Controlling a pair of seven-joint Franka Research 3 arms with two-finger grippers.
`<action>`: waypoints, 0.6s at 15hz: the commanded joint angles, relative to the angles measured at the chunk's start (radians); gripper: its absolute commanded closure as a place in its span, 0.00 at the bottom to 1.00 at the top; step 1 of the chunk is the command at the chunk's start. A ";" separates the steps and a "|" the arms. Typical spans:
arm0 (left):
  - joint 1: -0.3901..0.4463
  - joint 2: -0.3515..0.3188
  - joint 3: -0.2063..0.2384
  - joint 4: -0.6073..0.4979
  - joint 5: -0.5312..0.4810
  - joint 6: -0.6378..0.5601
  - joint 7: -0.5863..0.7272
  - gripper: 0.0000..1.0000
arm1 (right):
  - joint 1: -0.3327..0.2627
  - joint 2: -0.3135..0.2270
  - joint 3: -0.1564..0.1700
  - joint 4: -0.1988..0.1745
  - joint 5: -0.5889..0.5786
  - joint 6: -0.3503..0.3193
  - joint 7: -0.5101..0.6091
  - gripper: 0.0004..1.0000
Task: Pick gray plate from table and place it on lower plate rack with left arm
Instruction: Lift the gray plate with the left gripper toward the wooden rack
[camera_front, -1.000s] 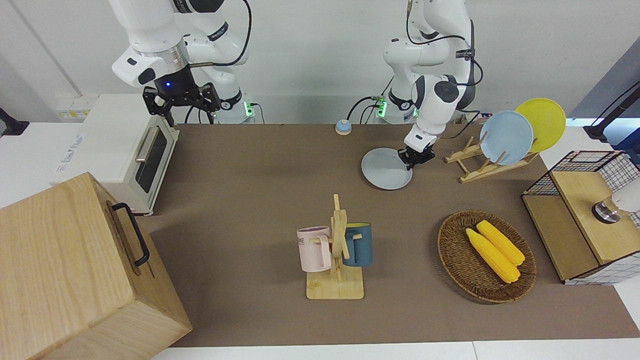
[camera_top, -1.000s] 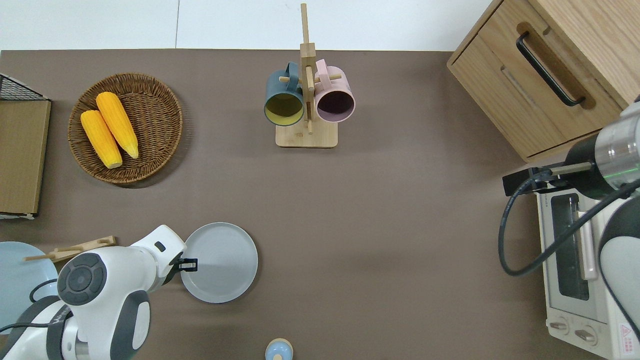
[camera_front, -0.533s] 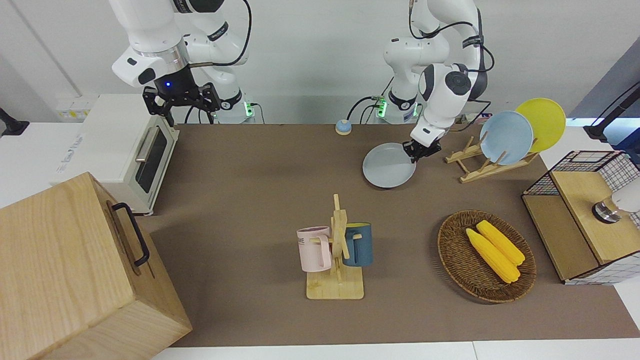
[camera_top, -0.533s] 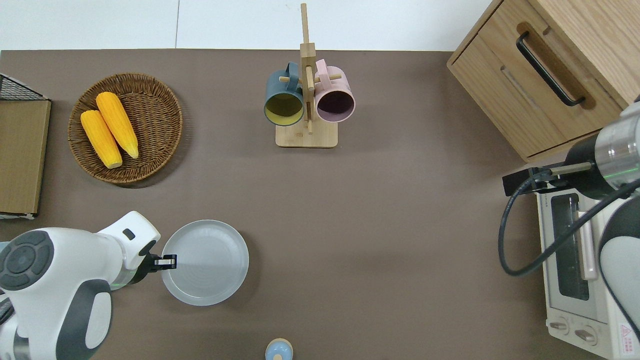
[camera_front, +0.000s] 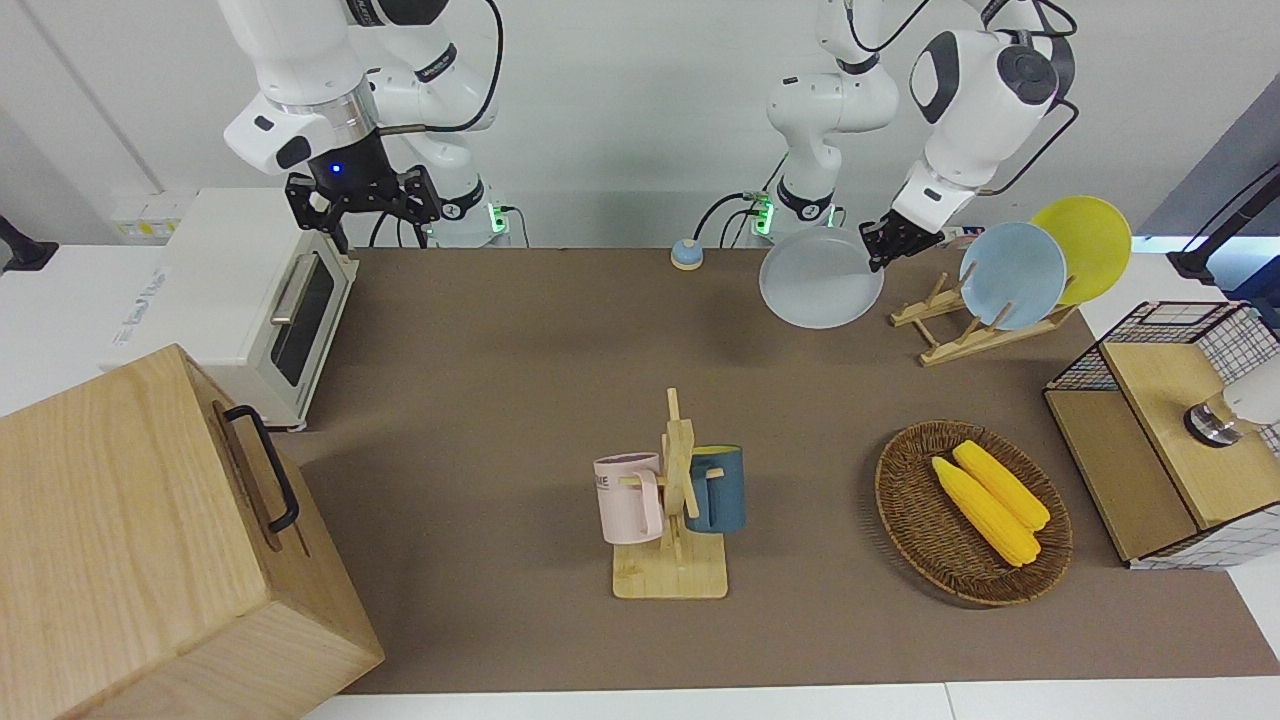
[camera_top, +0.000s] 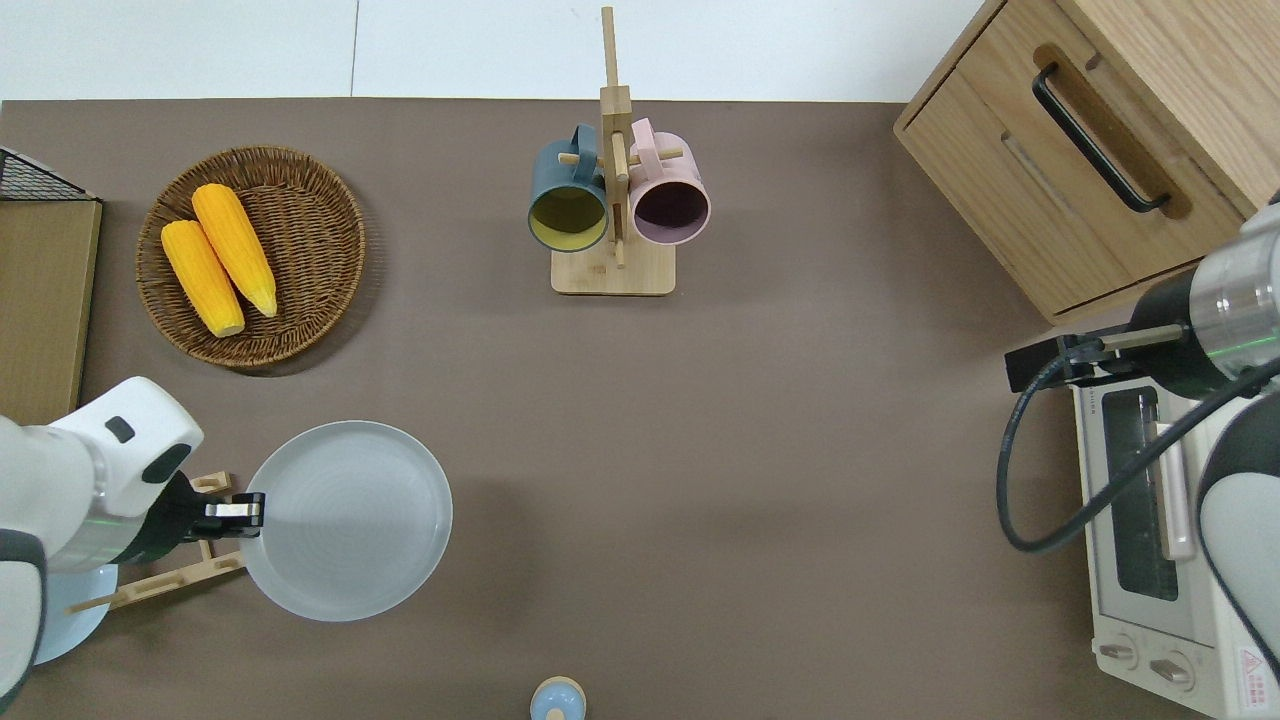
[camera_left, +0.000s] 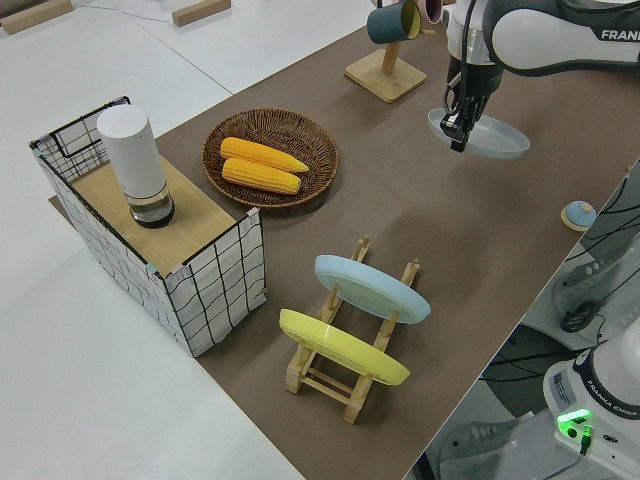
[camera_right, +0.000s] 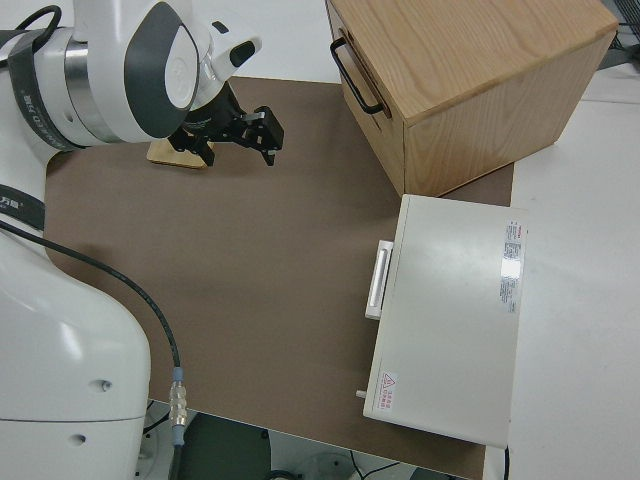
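Showing only sideways: gray plate (camera_left: 480, 135) airborne above table (camera_left: 480, 250).

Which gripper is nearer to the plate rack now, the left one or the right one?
Left. The left gripper, shut on the gray plate, is over the table beside the plate rack. The right arm is parked.

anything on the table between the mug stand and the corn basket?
Nothing: the overhead view shows bare table between the mug stand and the corn basket. The gray plate, held by the left gripper, is up in the air elsewhere.
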 joint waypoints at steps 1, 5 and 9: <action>0.003 0.010 0.045 0.093 0.005 -0.098 0.023 1.00 | -0.021 -0.003 0.019 0.010 -0.002 -0.016 0.013 0.02; 0.007 0.013 0.063 0.162 0.039 -0.158 0.043 1.00 | -0.021 -0.003 0.019 0.010 -0.002 -0.014 0.013 0.02; 0.006 0.013 0.076 0.194 0.123 -0.170 0.042 1.00 | -0.021 -0.003 0.019 0.010 -0.002 -0.016 0.013 0.02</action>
